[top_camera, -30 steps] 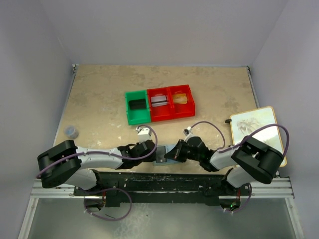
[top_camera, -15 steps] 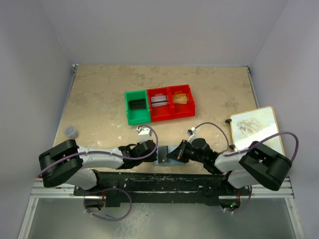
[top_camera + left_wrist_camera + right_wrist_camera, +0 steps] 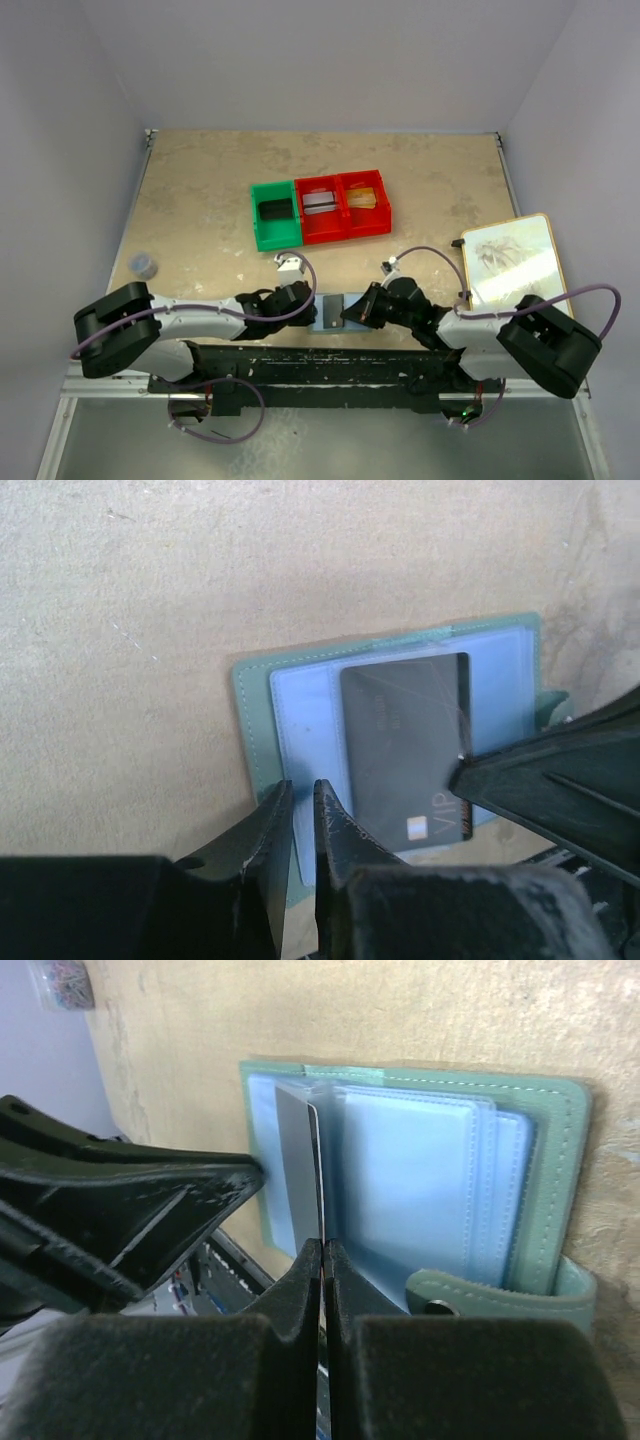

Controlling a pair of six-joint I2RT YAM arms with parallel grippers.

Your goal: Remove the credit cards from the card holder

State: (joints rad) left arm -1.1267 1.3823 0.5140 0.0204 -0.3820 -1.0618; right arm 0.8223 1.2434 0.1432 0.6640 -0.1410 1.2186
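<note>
The table (image 3: pixel 200 190) is a beige, stone-look top with both arms reaching inward along its near edge, so the grippers meet in the middle just in front of the bases. On the right side there's a framed board (image 3: pixel 510 265) with a sketchy drawing on it. Further back, mid-table, sits a row of bins touching side by side: a green bin (image 3: pixel 278 239) on the left and two red bins (image 3: pixel 343 232) next to it, each red one with something flat inside.

The holder (image 3: pixel 330 310) lies opened flat on the table at the near edge, right between the two grippers. It's light blue-green with clear sleeves inside.

The right gripper (image 3: pixel 322 1250) is clamped tight on the edge of a dark card (image 3: pixel 400 740). The card's far end sits among the sleeves and the near end is pinched between the fingers.

The left gripper (image 3: pixel 303 790) has its fingers almost together with only a thin slit between them, tips right at the holder's opposite edge. Honestly can't tell if it's pinching that edge or only pressing on it.

The holder's snap tab (image 3: pixel 435 1305) curls up at its corner by the right gripper. A small grey cup (image 3: pixel 144 265) sits far left, well apart from everything.
</note>
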